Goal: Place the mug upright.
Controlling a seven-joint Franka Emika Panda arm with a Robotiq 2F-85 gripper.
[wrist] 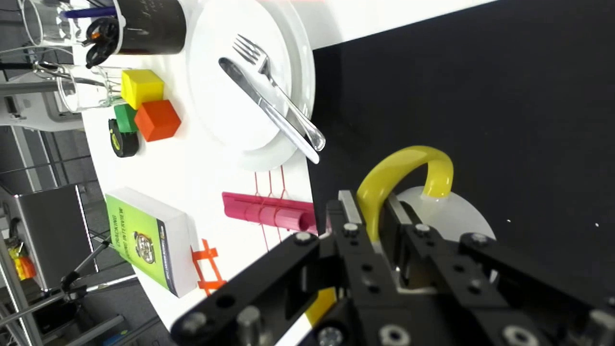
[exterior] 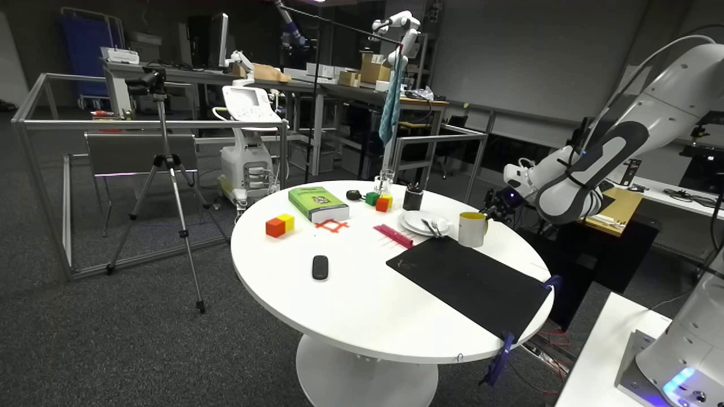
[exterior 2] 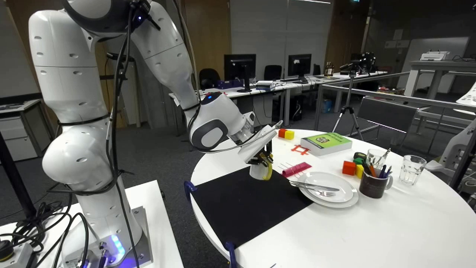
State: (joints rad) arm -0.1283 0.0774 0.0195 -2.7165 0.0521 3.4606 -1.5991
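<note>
Round table [exterior: 356, 294], 1 yellow-handled mug [exterior: 470, 232]

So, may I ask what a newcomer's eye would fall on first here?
Probably the white robot arm stretched over the round table, its tool closed on the yellow handle of the white mug. Next, perhaps, the thick green book lying across the table from the arm.

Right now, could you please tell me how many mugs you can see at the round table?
2: the white mug, its yellow handle gripped in the pincer, and the dark mug, standing beside the plates with pens in it. No other shows, though one could be hidden.
</note>
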